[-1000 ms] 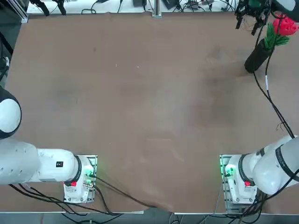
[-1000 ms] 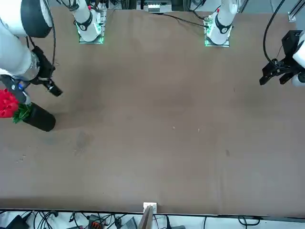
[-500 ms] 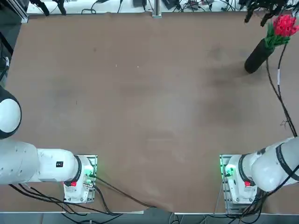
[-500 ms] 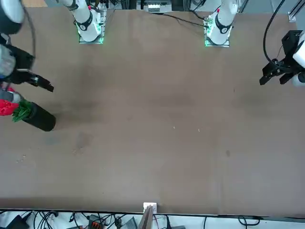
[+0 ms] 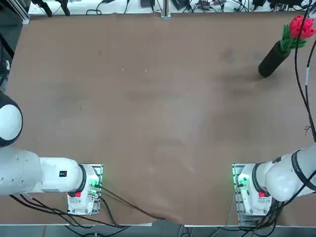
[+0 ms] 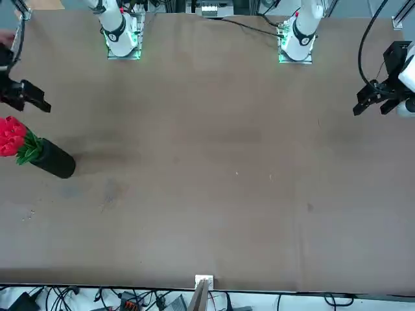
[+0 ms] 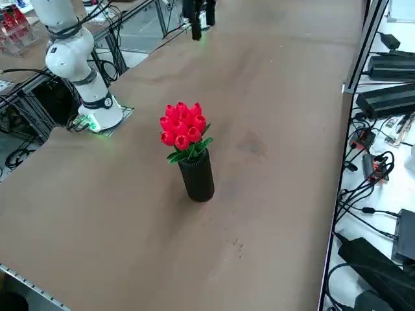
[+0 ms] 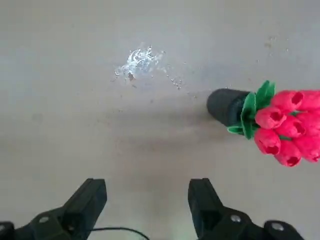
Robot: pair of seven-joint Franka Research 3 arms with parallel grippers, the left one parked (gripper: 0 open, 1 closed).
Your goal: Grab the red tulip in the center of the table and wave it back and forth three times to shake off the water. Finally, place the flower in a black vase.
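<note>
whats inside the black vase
The red tulip stands in the black vase, blooms and green leaves showing above the mouth. The stem and anything else inside are hidden by the leaves and the dark walls.

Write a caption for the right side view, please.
Red tulips stand in a black vase on the brown table, with the open right tool away from them.

Tulip (image 7: pixel 183 124) in upright vase (image 7: pixel 197 178), vase on table (image 7: pixel 259 246), near its far right corner
</note>
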